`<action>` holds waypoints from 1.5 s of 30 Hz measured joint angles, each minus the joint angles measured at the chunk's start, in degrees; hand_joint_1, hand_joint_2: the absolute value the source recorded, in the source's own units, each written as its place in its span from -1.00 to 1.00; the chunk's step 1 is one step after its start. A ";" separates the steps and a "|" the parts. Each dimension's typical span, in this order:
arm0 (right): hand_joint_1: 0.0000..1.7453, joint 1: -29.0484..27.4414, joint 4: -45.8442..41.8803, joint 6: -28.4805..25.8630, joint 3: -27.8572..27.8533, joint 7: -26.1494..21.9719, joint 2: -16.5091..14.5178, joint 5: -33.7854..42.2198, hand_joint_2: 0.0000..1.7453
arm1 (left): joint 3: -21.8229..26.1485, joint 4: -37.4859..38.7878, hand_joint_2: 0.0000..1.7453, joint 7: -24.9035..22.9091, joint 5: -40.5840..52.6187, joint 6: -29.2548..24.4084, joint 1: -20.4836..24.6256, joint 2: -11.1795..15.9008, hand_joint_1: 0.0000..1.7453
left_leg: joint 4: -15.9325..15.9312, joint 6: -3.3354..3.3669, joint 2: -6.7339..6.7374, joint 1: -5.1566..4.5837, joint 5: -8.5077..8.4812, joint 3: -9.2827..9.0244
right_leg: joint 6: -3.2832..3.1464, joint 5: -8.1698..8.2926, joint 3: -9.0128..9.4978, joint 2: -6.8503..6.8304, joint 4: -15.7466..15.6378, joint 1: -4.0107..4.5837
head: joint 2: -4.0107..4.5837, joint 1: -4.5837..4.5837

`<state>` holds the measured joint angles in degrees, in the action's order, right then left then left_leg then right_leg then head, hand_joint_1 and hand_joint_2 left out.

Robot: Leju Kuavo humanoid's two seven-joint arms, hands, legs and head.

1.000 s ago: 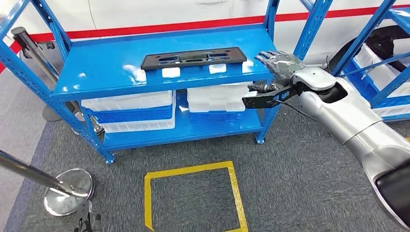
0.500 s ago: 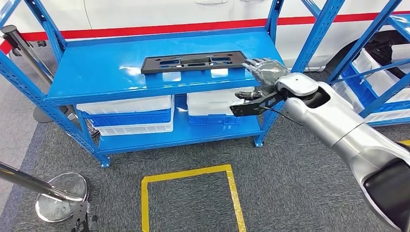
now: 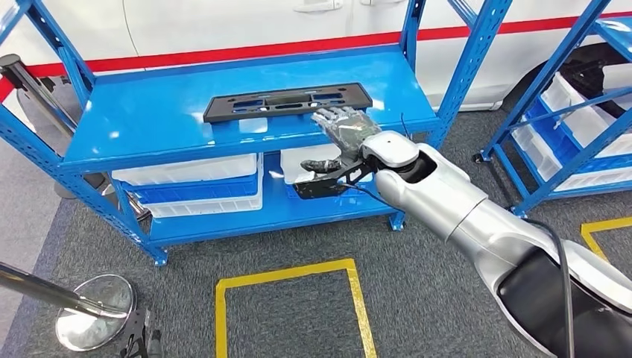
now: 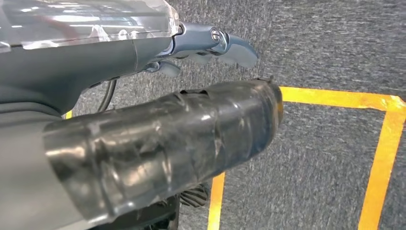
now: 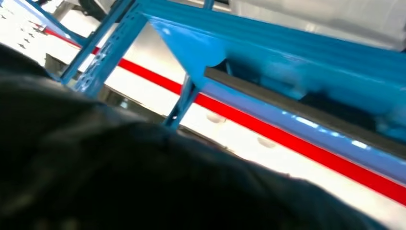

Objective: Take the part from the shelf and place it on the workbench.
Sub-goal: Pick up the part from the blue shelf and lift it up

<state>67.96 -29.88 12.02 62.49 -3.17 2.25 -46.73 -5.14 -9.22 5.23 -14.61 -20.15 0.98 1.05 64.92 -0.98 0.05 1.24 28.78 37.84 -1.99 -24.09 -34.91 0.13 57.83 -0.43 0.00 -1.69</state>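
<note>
Stanchion base: at 8 o'clock in my head view, on the grey carpet, well apart from the work.
Left hand: hangs low over the carpet and the yellow floor tape; I cannot tell how far its fingers are spread, and I see nothing in it.
Shelf: blue steel rack at 11 to 12 o'clock, with white bins on the tier below.
Part: long black slotted panel lying flat on the shelf's top tier at 12 o'clock; not lifted.
Right hand: just beside the part's near right end, flat, fingers extended and apart, holding nothing; I cannot tell whether the fingertips touch the part.
Second rack: at 2 o'clock, well clear of the arm.
Risk one: I judge that a flat hand pushing on could shove the part toward the back of the shelf instead of getting under it.
Risk two: gripped at one end, so long a panel would likely tip and drag on the shelf edge.
Risk three: the forearm sits near the right upright; a wide swing out could clip it.
Change: a second ago the right hand stood off the shelf's right corner, clear of the part; it has since come in to the part's end. The part's own lie on the shelf looks unchanged.
</note>
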 joint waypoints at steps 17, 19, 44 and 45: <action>-1.00 -1.02 2.74 -0.61 0.04 0.00 -4.50 -0.37 -1.00 | -0.26 0.02 -1.00 -0.40 -0.18 0.07 -0.12 0.26 -1.00 | -6.57 2.57 -0.16 -0.03 -4.46 -2.39 | 2.61 -8.46 -6.13 0.26 14.72 0.21 | 0.00 0.07; -1.00 -1.19 2.99 -0.61 0.04 0.00 -4.50 -0.38 -1.00 | -0.26 0.02 -1.00 -0.40 -0.19 0.06 -0.14 0.26 -1.00 | -6.55 2.63 -0.21 -0.08 -4.33 -2.54 | 2.60 -8.01 -7.71 0.20 17.06 0.18 | 0.00 0.07; -1.00 -1.12 4.84 0.29 0.39 -0.85 -6.39 -1.11 -1.00 | -0.48 0.04 -1.00 -0.38 -1.04 -0.88 -0.36 0.28 -1.00 | -6.10 1.78 -0.35 0.11 -4.49 -1.91 | 1.86 -3.76 0.47 0.43 3.01 0.42 | 0.00 0.00; -1.00 -1.10 4.88 0.31 0.42 -0.85 -6.39 -1.13 -1.00 | -0.48 0.04 -1.00 -0.36 -1.04 -0.87 -0.36 0.28 -1.00 | -6.21 2.10 -0.30 0.18 -4.43 -2.10 | 2.12 -5.04 -0.71 0.34 5.44 0.31 | 0.00 0.01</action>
<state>66.86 -25.00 12.32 62.90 -4.02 -4.14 -47.86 -5.62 -9.18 4.88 -15.65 -21.03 0.62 1.33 58.71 1.12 -0.26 1.42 24.36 35.74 0.13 -29.13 -35.62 0.48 63.26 -0.12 0.00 -1.68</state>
